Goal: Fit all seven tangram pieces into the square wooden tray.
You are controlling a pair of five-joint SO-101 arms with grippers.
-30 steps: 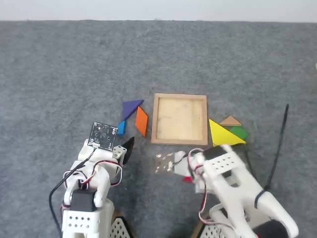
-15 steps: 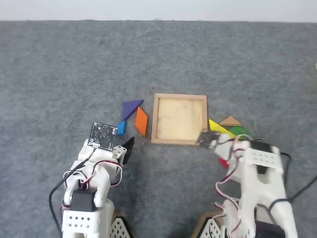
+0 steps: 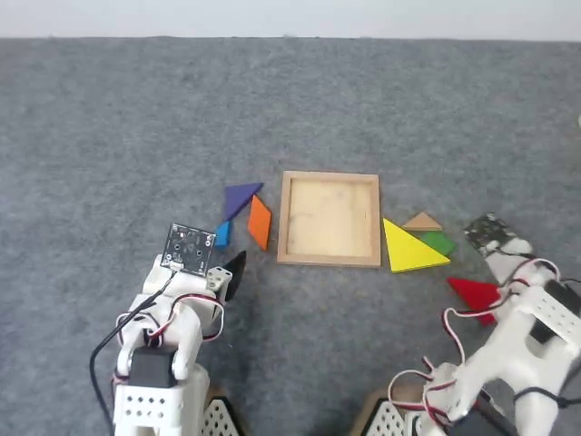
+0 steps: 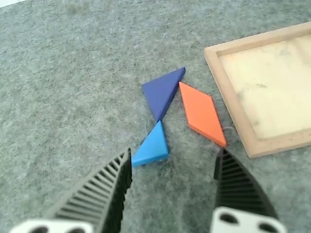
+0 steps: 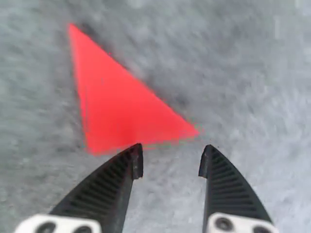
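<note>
Early in the job, by the look of it: a bare square wooden tray (image 3: 282, 218) of pale, smooth wood, with all seven flat painted pieces out on the grey felt counter (image 3: 136, 118). Poised with right jaws spread just short of the red triangle (image 5: 119, 104), well right of the tray. Likely next: closing on its thin edges, then carrying it in. Left jaws spread too, above the light blue triangle (image 4: 152, 148).

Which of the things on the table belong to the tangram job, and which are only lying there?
Job: wooden tray, purple triangle, orange parallelogram, blue triangle, yellow triangle, tan triangle, green piece, red triangle.
Other: grey mat underneath.
</note>
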